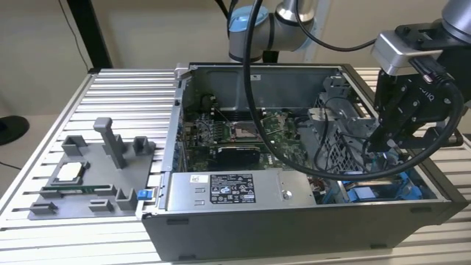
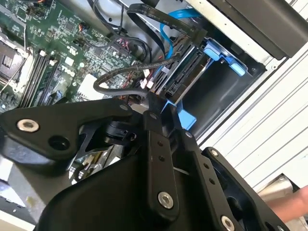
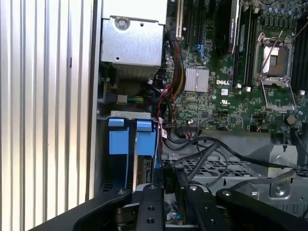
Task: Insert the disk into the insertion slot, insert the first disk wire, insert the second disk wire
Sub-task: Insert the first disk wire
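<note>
In the exterior view my gripper (image 1: 379,144) reaches down into the open computer case on that view's right, just above the blue-railed insertion slot (image 1: 368,194). The disk (image 2: 185,72) sits in the slot (image 2: 224,57) inside its blue carrier, its connector edge facing the gripper (image 2: 155,107). The black fingers (image 2: 159,144) are drawn close together on the end of a black disk wire (image 2: 120,72) that loops off toward the motherboard. In the first wrist view the wire's connector (image 3: 169,177) stands between the finger links, beside the slot's blue rails (image 3: 146,139). A blue cable (image 2: 166,33) runs above the disk.
A grey power-supply box (image 1: 228,190) lines the case's front wall, with the motherboard (image 1: 243,132) behind and a perforated cage (image 1: 342,149) beside the gripper. A grey fixture (image 1: 96,176) holding parts stands on the slatted table (image 1: 125,94). A person's hand (image 2: 293,204) shows outside the case.
</note>
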Motion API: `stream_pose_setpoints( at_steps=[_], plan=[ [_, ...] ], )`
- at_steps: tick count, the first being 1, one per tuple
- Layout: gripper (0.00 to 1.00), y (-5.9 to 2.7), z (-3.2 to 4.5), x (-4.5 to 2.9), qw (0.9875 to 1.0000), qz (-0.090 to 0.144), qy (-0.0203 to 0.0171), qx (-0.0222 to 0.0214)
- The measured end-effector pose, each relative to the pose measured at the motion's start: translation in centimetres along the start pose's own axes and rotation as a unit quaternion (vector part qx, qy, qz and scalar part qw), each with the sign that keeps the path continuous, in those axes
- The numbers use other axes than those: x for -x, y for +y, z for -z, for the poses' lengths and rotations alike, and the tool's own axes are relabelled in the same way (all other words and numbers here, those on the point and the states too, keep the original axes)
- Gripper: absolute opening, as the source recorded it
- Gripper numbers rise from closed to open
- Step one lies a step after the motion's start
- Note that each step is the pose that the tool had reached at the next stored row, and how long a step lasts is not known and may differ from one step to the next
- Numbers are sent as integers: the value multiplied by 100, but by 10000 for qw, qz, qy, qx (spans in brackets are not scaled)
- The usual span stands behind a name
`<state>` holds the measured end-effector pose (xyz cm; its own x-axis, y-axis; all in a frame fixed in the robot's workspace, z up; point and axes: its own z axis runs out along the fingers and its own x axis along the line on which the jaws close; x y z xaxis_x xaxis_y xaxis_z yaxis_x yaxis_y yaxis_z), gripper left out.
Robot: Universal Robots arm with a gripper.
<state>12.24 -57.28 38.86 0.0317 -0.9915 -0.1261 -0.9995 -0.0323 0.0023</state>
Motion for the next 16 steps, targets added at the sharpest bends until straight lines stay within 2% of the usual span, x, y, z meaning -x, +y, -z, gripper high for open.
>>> stream_pose_setpoints(
  at_steps=[6,12,13,16],
  plan=[
    [0,1,2,-13,10000,0,-38,-7],
    [0,2,1,-16,10000,0,-49,-7],
    [100,2,0,-16,10000,0,-51,-7],
    [100,2,-4,-17,10000,1,-56,-7]
  ],
)
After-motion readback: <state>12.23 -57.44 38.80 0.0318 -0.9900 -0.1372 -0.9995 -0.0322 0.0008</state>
